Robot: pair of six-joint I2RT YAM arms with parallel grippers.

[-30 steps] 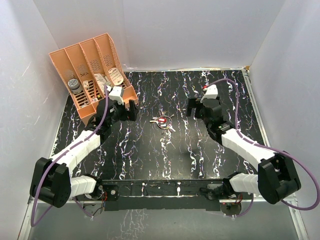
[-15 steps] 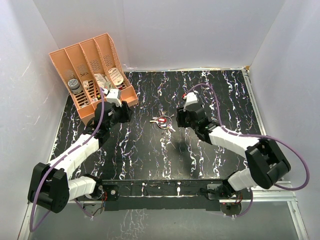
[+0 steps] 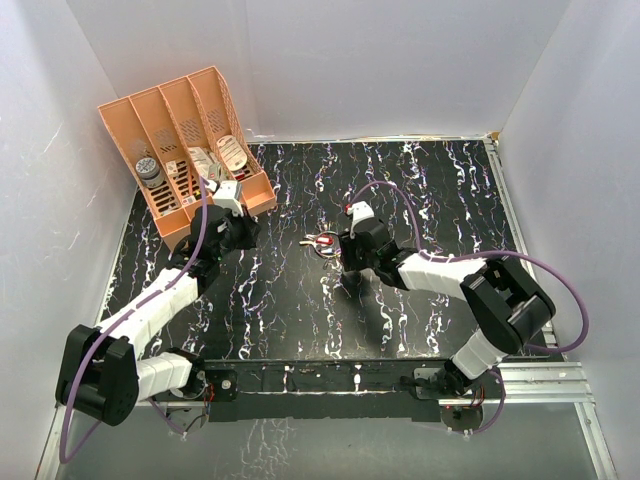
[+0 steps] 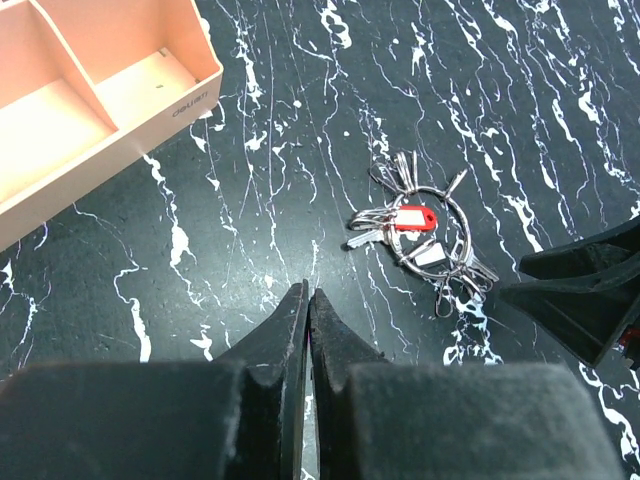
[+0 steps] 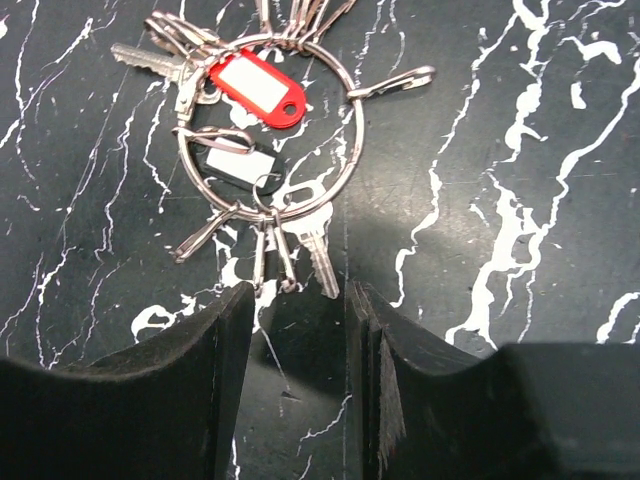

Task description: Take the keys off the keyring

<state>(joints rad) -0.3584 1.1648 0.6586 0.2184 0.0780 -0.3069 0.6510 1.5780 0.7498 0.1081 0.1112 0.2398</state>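
The keyring [image 5: 357, 125] lies flat on the black marbled table, a thin silver ring with several clips. On it hang silver keys [image 5: 318, 250], a red tag [image 5: 255, 85] and a black tag [image 5: 240, 165]. My right gripper [image 5: 300, 300] is open just short of the ring, and the nearest key's tip lies just beyond its fingertips with nothing between them. From above, the bunch of keys [image 3: 322, 242] sits mid-table with the right gripper [image 3: 343, 252] at its right edge. My left gripper [image 4: 308, 292] is shut and empty, well to the left of the keyring [image 4: 467, 235].
An orange divided organiser [image 3: 185, 150] holding small items stands at the back left, close behind the left gripper [image 3: 243, 228]. Its corner [image 4: 190, 95] shows in the left wrist view. White walls enclose the table on three sides.
The right arm has swung left and down to the keys with its jaws narrowing. The left gripper has closed fully, and it has stayed nearly in place.
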